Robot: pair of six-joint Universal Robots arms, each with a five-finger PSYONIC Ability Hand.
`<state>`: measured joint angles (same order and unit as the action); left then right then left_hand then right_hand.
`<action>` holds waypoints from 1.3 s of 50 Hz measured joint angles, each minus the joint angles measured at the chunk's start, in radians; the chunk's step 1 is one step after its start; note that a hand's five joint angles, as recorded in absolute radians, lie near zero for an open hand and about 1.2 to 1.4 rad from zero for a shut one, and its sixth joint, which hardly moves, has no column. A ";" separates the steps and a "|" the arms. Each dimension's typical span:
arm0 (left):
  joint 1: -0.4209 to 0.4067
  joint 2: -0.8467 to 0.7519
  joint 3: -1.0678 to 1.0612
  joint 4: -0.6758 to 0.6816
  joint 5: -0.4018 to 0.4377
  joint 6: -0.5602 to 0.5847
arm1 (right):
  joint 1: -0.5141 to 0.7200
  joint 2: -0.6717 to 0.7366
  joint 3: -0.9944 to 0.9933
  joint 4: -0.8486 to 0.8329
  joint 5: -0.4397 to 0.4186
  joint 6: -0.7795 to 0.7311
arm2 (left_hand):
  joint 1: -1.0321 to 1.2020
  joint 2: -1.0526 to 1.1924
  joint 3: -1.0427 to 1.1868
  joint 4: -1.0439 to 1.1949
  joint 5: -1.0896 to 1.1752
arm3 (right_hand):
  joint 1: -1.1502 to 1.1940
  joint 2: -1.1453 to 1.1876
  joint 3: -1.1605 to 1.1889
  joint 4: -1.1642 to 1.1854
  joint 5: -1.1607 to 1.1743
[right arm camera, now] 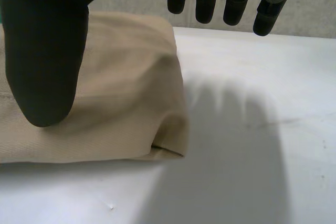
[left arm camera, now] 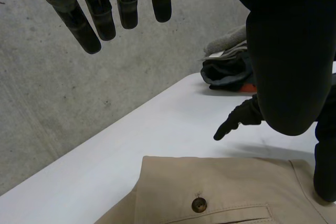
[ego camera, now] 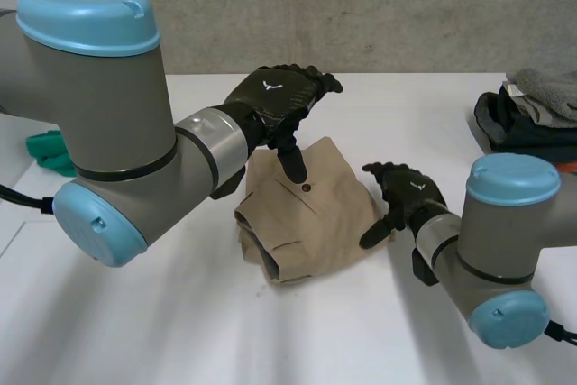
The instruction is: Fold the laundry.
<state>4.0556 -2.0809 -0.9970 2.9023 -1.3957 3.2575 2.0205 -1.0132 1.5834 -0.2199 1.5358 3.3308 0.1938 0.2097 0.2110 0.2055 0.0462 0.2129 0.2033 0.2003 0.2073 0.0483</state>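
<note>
Status: the tan cotton garment (ego camera: 311, 214) lies mid-desk as a partly folded bundle. It has a brown button (left arm camera: 198, 204) facing up, and the near-left edge looks a bit lumpy. I'd call this item only partly folded, with more folding still to do.

The left hand (ego camera: 275, 96) hovers over the bundle's far edge. Its fingers (left arm camera: 86, 30) are straight and released, grasping nothing. The thumb points down at the cloth near the button, and you can't tell from these views whether it touches.

The right hand (ego camera: 410, 194) is just beside the bundle's right edge. Its fingers (right arm camera: 233, 3) are straight and hang over bare white desk (ego camera: 180, 331), with the thumb above the cloth edge. It holds nothing either.

What else is on the desk, as I judge it:
- A stack of dark blue and grey clothes (ego camera: 523, 114) sits at the far right of the desk, well apart from the bundle and already folded.
- A crumpled green cloth (ego camera: 47, 152) lies at the far left, partly behind the left arm.

So you have that stack done and the tan item still to go. Your likely next step is to keep folding the tan bundle where it lies.
</note>
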 measured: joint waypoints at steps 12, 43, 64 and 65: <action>0.009 0.118 0.028 -0.005 0.045 -0.002 | 0.036 -0.155 0.018 0.044 -0.018 -0.133 | 0.000 -0.003 -0.002 -0.004 0.000 | 0.000 0.000 0.000 0.000 0.000; 0.001 0.172 0.018 -0.027 0.072 -0.009 | 0.235 0.202 -0.023 -0.500 -0.026 -0.654 | 0.000 -0.003 -0.002 -0.004 0.000 | 0.000 0.000 0.000 0.000 0.000; 0.038 0.183 -0.011 -0.027 0.086 -0.012 | 0.209 0.331 -0.316 -0.407 0.031 -0.632 | 0.000 -0.003 -0.002 -0.004 0.000 | 0.768 0.895 0.927 0.944 0.766; 0.040 0.184 -0.010 -0.027 0.086 -0.012 | 0.203 0.324 -0.324 -0.400 0.030 -0.619 | 0.000 -0.003 -0.002 -0.004 0.000 | 0.768 0.895 0.927 0.945 0.766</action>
<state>4.0951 -1.8970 -1.0070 2.8758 -1.3095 3.2453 2.2233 -0.6890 1.2590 -0.6194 1.5654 2.7115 0.1938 0.2067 0.2093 0.2010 0.0461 0.9811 1.0985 1.1270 1.1522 0.8145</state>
